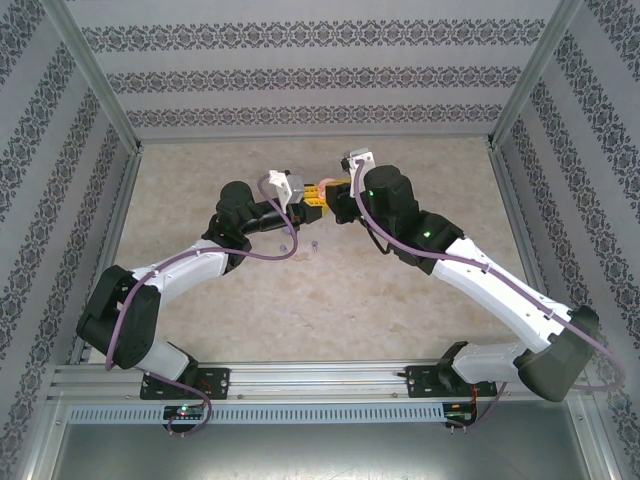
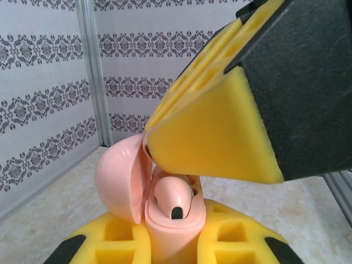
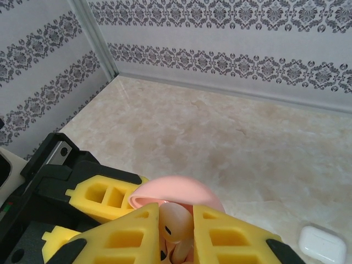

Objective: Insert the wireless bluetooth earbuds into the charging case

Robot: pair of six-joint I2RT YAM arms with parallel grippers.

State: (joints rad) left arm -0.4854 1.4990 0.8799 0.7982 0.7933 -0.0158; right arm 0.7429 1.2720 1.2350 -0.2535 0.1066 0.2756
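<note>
My left gripper (image 2: 173, 239) is shut on a pink charging case (image 2: 165, 231) and holds it upright with its lid (image 2: 118, 181) swung open to the left. One pinkish earbud (image 2: 175, 198) sits in the case's open top. My right gripper (image 3: 176, 231) is partly open directly over the case, just in front of the lid (image 3: 181, 190). One of its yellow fingers (image 2: 214, 132) hangs over the case mouth. In the top view the two grippers (image 1: 308, 196) (image 1: 335, 188) meet above the middle of the table's far half.
A closed white charging case (image 3: 322, 245) lies on the marble table to the right. Two tiny loose earbuds (image 1: 284, 243) (image 1: 315, 246) lie on the table just near of the grippers. Patterned walls and metal posts (image 2: 91, 71) enclose the table.
</note>
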